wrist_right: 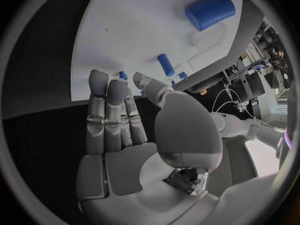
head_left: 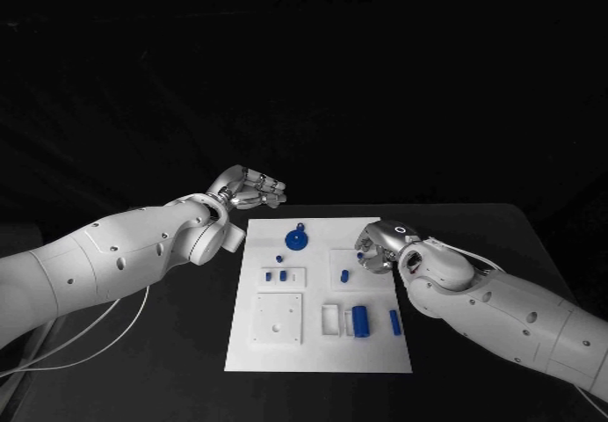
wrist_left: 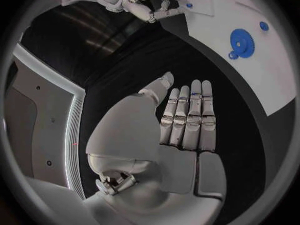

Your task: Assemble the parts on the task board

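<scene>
In the head view, from left to right, your left hand (head_left: 249, 189) waits empty with fingers apart off the task board's (head_left: 367, 352) upper-left corner, the blue gear (head_left: 297, 239) lies at upper centre, and your right hand (head_left: 376, 246), nearer the parts, is curled down at the small blue peg (head_left: 344, 276).

White task board (head_left: 323, 352) lies flat, small blue parts (head_left: 361, 320) scattered on it.

a black surface (head_left: 152, 352) with a rounded far corner stands before a dark, creased cloth backdrop (head_left: 304, 88); dim light all round.
</scene>
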`<state>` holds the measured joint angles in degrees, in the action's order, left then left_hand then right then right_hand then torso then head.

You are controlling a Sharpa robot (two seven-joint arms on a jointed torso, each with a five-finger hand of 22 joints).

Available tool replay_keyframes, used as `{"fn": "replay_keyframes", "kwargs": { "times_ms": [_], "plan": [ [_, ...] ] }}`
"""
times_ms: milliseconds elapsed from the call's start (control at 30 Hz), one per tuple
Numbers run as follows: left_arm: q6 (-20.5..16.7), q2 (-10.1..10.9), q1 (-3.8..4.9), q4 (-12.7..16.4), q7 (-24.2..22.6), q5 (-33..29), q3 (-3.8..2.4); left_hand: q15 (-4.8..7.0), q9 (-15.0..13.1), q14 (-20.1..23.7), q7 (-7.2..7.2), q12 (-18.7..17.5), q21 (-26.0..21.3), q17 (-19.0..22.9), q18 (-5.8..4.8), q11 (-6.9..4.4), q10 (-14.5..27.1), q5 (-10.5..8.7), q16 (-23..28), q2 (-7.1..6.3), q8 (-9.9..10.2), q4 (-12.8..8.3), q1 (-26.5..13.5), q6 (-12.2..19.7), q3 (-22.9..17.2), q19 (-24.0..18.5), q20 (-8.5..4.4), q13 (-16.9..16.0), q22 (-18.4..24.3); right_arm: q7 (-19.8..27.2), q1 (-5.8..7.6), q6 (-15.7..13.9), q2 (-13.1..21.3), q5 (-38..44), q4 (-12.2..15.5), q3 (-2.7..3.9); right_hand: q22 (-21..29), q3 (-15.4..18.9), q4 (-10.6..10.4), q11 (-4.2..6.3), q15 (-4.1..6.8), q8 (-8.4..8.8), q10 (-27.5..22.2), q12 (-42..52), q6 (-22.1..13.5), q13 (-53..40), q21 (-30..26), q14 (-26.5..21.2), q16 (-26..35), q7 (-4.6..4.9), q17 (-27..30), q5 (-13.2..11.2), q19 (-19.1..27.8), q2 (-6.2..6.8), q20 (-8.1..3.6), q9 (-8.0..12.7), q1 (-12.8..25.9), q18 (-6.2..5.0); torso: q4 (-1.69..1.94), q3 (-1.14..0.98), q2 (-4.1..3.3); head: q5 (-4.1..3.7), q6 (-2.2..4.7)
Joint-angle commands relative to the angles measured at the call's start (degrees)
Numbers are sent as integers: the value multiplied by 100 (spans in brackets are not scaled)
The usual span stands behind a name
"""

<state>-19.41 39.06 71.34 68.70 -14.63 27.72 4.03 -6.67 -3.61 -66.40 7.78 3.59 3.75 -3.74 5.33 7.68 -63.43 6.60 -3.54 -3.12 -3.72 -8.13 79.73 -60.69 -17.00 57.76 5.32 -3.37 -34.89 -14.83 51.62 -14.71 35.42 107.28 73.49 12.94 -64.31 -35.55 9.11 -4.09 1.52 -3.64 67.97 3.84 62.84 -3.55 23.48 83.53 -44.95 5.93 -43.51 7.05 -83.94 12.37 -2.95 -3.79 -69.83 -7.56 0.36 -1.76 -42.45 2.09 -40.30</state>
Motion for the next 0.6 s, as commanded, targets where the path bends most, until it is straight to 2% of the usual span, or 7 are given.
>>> {"fn": "replay_keyframes", "kwargs": {
  "times_ms": [33, 133, 233, 333, 367, 600],
  "plan": [
    [69, 7, 11, 40, -314, -297, -6, -15, 2, 56, 29, -25, -3, 1, 74, 7, 60, 7, 9, 33, 15, 3, -35, -1, 79, 42, 44, 4, 160, -97, -11, -231, -79, 265, -98, -41, 9, -42, -15, 6, -4, 3, 58, -34, 19, 3, 8, -40, -29, 28, 20, -34, -239, 36, 22, 0, -15, -94, 9, -3, -3, 26, -32],
    [79, 13, 11, 50, -327, -332, -6, -25, 2, 74, 32, -23, 1, 1, 82, 20, 83, 8, 8, 55, 15, -6, -23, -10, 139, 76, 56, 3, 355, -84, -13, -227, -146, 255, -173, -95, 15, -54, -17, 9, -3, 4, 70, -32, 20, 2, 3, -44, -30, 29, 24, -31, -238, 28, 20, 0, -18, -93, -5, -3, 2, 47, -42],
    [89, 15, 12, 53, -332, -365, -6, -25, 2, 74, 32, -23, 1, 1, 82, 20, 83, 8, 8, 55, 15, -6, -23, -10, 139, 76, 56, 3, 355, -88, -14, -225, -190, 256, -229, -127, 21, -113, -12, 13, 1, 1, 94, -33, 54, 2, 21, -50, -44, 33, 41, -34, -237, 14, 14, -3, -23, -86, -9, -6, 2, 46, -48],
    [100, 14, 12, 55, -330, -383, -6, -27, 2, 80, 30, -24, 6, 1, 81, 26, 92, 10, 7, 81, 15, -14, -21, -17, 193, 123, 57, 3, 602, -99, -14, -228, -222, 264, -277, -148, 25, -143, -10, 17, 5, 1, 113, -33, 83, 2, 23, -53, -51, 38, 48, -39, -236, -7, 10, -4, -29, -85, -9, -8, 4, 58, -47],
    [106, 14, 12, 55, -329, -389, -6, -29, 3, 84, 30, -24, 13, 1, 76, 30, 104, 2, 8, 96, 16, -21, -22, -15, 226, 166, 56, 3, 807, -102, -15, -227, -233, 266, -294, -155, 27, -147, -11, 17, 5, 0, 116, -32, 86, 2, 21, -54, -51, 39, 48, -38, -235, -12, 10, -4, -29, -85, -12, -9, 5, 68, -55],
    [132, 8, 12, 53, -317, -407, -6, -30, 3, 88, 27, -22, 14, 0, 74, 31, 119, 0, 8, 106, 17, -19, -25, -23, 251, 191, 57, 2, 956, -109, -15, -150, -289, 276, -354, -201, 20, -234, 34, 49, 25, -1, 253, -29, 211, -1, 53, -62, -72, 38, 60, -32, -231, -108, -8, -8, -75, -69, -15, -14, 1, 64, -52]
  ]
}}
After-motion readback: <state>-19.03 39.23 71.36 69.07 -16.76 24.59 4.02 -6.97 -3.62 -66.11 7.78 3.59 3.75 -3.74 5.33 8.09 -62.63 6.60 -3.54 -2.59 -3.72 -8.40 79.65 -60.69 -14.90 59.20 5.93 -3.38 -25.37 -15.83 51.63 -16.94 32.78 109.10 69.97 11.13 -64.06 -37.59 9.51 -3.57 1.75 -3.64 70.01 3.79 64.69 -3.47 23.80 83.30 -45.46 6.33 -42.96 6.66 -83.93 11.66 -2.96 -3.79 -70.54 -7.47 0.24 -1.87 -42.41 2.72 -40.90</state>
